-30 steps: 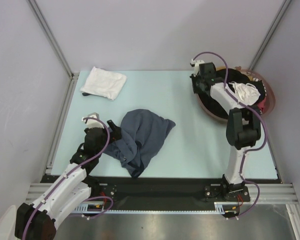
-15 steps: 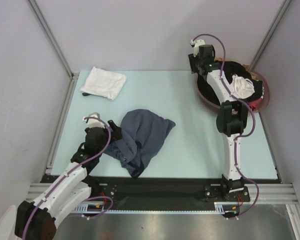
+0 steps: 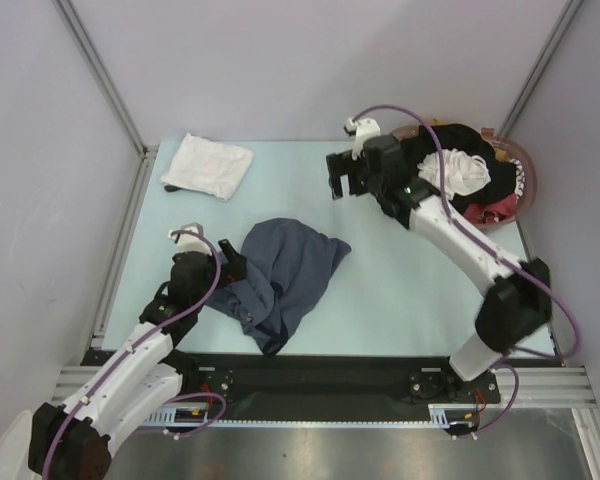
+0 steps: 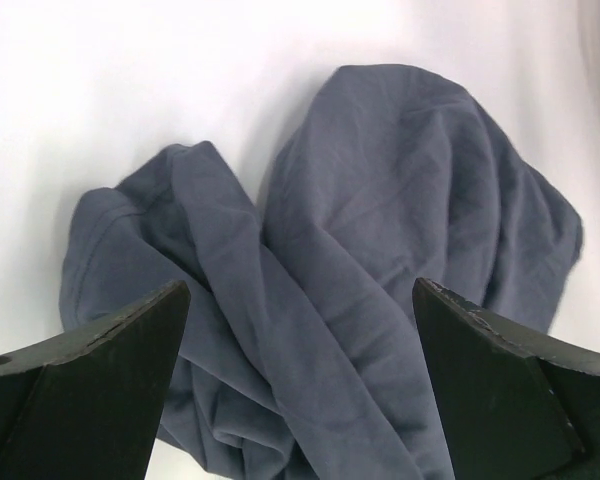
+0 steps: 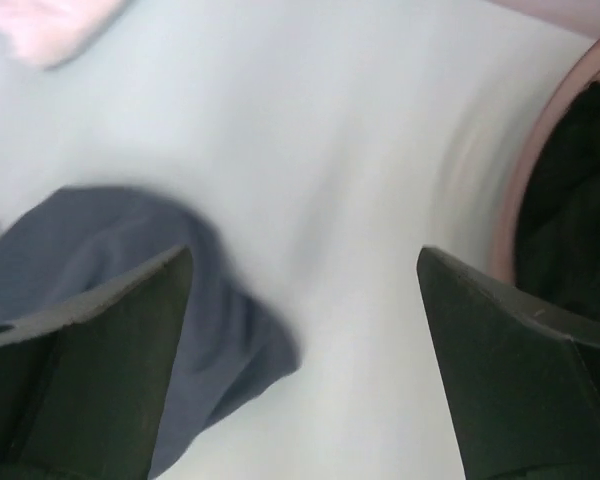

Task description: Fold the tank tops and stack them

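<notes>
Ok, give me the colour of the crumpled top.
The top is slate grey-blue; left wrist view.

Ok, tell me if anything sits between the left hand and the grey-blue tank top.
Nothing visible does: the open left hand sits directly at the crumpled grey-blue tank top, only its cloth showing between the fingers.

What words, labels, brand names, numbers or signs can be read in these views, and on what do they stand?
No text can be read in any view.
No print or tag shows on the grey-blue top, the white top or the basket.
Any marking on the small panels at the arm bases is too small to read.
The right wrist view is blurred.
</notes>
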Robot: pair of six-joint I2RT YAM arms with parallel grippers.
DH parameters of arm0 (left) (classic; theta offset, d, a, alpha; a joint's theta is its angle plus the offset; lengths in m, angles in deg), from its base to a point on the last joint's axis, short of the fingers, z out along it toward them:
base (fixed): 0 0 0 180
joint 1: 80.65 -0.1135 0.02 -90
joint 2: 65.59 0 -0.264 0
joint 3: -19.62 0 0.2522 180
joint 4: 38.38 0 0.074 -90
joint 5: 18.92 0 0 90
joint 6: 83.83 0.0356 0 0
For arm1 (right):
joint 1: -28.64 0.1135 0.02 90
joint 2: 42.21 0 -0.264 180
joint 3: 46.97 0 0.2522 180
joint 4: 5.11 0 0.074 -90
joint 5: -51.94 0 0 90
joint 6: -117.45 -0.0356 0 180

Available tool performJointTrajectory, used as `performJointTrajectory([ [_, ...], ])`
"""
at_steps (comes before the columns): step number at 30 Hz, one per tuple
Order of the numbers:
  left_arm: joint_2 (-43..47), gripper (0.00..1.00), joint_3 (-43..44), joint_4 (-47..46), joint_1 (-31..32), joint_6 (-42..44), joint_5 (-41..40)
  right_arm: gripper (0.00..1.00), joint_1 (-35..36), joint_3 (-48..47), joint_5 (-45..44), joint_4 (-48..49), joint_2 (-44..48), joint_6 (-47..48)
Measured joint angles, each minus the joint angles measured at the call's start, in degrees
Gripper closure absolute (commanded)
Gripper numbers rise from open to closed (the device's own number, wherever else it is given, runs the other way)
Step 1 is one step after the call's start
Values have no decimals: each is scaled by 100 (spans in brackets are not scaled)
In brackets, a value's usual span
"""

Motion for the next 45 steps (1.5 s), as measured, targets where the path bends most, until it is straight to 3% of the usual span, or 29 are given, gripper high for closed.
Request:
performJointTrajectory([
  [3,4,0,173,216,87,-103,107,3,302,1252,-11,61,1215,-505],
  [7,4,0,282,511,455,-306,164,29,50,2610,-304,48,2057,-1058],
  [13,55,0,457,975,866,-487,170,31,-973,3794,-505,-105,1993,-1768],
  [18,188,0,575,1099,922,-531,125,32,-1899,4253,-817,188,1816,-2151],
  [22,122,0,605,1163,922,-527,116,30,-2649,4157,-859,688,1202,-2247],
  [28,-153,0,715,1237,929,-509,94,29,-2857,2542,-667,715,-361,-2074],
  [35,-162,0,723,1287,933,-507,72,26,-3167,1421,-13,-442,-938,-2015],
  [37,-162,0,730,1329,933,-507,72,23,-3123,1436,4,-566,-872,-2011],
  [40,-201,0,811,1495,933,-518,79,32,-2778,1561,-111,-538,-643,-1989],
  [45,-439,0,997,1744,933,-531,131,32,-1547,2225,170,-203,245,-1967],
])
